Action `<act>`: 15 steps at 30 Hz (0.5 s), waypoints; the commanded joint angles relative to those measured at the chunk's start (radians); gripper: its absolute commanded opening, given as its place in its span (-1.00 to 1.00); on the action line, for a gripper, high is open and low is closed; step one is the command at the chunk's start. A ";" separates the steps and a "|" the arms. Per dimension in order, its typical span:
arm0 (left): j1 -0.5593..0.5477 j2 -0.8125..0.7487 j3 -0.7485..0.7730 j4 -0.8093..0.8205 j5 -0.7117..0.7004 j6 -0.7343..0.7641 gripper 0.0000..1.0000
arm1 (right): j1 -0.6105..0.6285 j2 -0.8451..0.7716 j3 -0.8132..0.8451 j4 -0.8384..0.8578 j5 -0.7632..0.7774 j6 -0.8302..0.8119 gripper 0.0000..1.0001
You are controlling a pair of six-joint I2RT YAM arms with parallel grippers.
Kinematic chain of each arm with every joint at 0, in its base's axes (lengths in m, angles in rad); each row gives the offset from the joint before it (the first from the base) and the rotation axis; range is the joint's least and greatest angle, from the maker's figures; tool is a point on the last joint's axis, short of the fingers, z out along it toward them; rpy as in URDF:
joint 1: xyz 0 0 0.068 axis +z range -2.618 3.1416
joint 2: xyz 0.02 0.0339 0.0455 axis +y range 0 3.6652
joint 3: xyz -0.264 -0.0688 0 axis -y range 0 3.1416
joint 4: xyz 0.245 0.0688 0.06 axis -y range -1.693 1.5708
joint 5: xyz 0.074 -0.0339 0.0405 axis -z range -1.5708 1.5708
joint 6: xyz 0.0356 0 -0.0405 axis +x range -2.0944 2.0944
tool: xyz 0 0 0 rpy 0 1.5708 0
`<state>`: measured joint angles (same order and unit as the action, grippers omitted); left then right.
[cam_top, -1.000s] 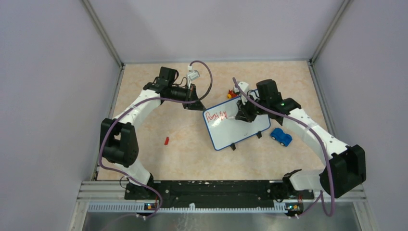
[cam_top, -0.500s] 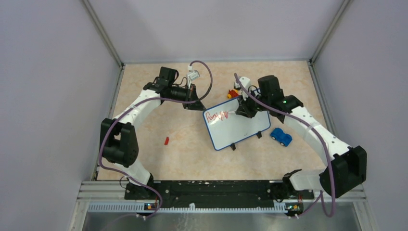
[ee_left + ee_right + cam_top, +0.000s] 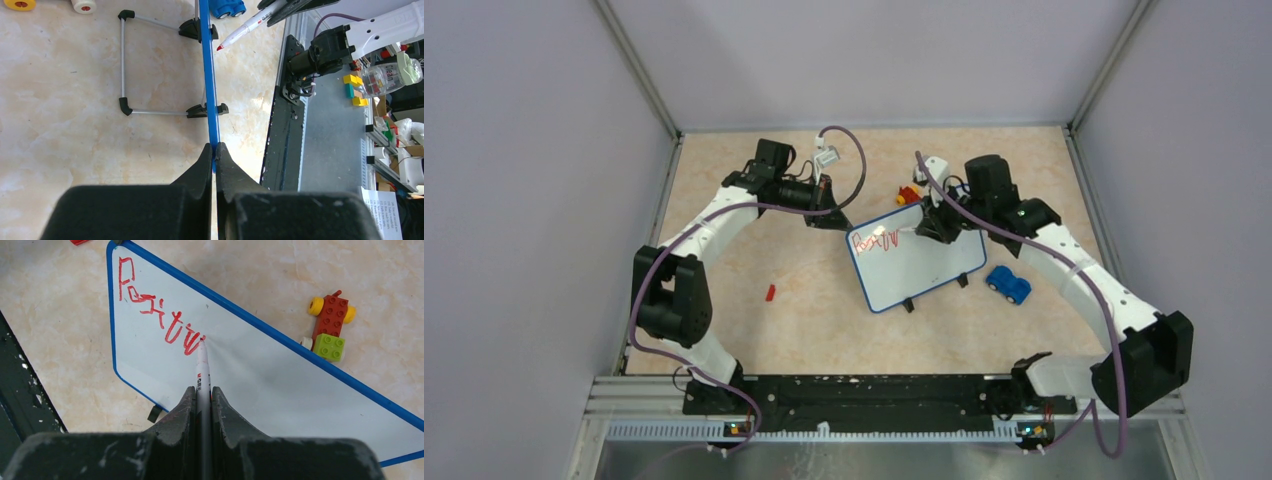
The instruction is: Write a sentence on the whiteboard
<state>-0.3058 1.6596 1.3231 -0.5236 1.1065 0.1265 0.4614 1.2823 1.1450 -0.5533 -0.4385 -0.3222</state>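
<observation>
Between the right gripper (image 3: 202, 390) jaws sat a white marker (image 3: 202, 365), clamped by the barrel w/ both fingers closed on it and the tip pointing straight ahead. The tip hovered just off the whiteboard (image 3: 280, 390) face right at the end of the last red stroke. The sentence (image 3: 159, 315) was one line of red scrawl, roughly "Positw", running from the board corner ahead-left of the jaws down to the tip; rest of the face was blank.

The board was propped at a tilt on a wire stand (image 3: 123, 60) w/ black feet, on the beige table (image 3: 774, 240).

The left gripper (image 3: 215, 147) jaws were shut on the board's blue rim (image 3: 209, 75), pinching it at the near end. In the left wrist view the board was seen edge-on, running straight ahead from the fingertips, stand to the left of the jaws, marker tip ahead-right. Couldn't tell contact from that cam.

A toy brick vehicle (image 3: 330, 322) (red body, yellow wheels, green block) sat ahead-right of the right jaws, just beyond the board's far rim. A blue toy car (image 3: 1008, 284) sat near the board's right end, apart from it, under the right forearm. A small red piece (image 3: 770, 293) lay on the table well apart from both grippers; too small to ID.
</observation>
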 commanded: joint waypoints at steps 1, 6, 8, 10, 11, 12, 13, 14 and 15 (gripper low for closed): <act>-0.021 -0.029 -0.001 -0.007 0.022 0.012 -1.00 | -0.009 -0.047 -0.009 0.000 -0.011 -0.017 -1.00; -0.021 -0.033 0.000 -0.007 0.020 0.012 -1.00 | -0.009 -0.021 -0.019 0.013 -0.002 -0.020 -1.00; -0.021 -0.031 0.001 -0.008 0.019 0.012 -1.00 | -0.009 -0.007 -0.021 0.020 -0.003 -0.021 -1.00; -0.022 -0.032 0.000 -0.008 0.017 0.013 -1.00 | -0.009 -0.004 -0.024 0.035 -0.001 -0.019 -1.00; -0.021 -0.032 0.001 -0.009 0.016 0.012 -1.00 | -0.009 -0.003 -0.026 0.041 0.001 -0.018 -1.00; -0.022 -0.032 0.000 -0.010 0.016 0.014 -1.00 | -0.009 -0.001 -0.028 0.046 0.001 -0.017 -1.00; -0.021 -0.032 0.000 -0.011 0.016 0.015 -1.00 | -0.009 0.000 -0.027 0.050 0.004 -0.015 -1.00; -0.021 -0.032 -0.001 -0.012 0.016 0.016 -1.00 | -0.009 0.002 -0.026 0.052 0.008 -0.015 -1.00; -0.021 -0.031 -0.002 -0.012 0.016 0.016 -1.00 | -0.009 0.004 -0.025 0.055 0.012 -0.015 -1.00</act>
<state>-0.3077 1.6596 1.3231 -0.5236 1.1069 0.1265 0.4614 1.2839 1.1252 -0.5541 -0.4358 -0.3305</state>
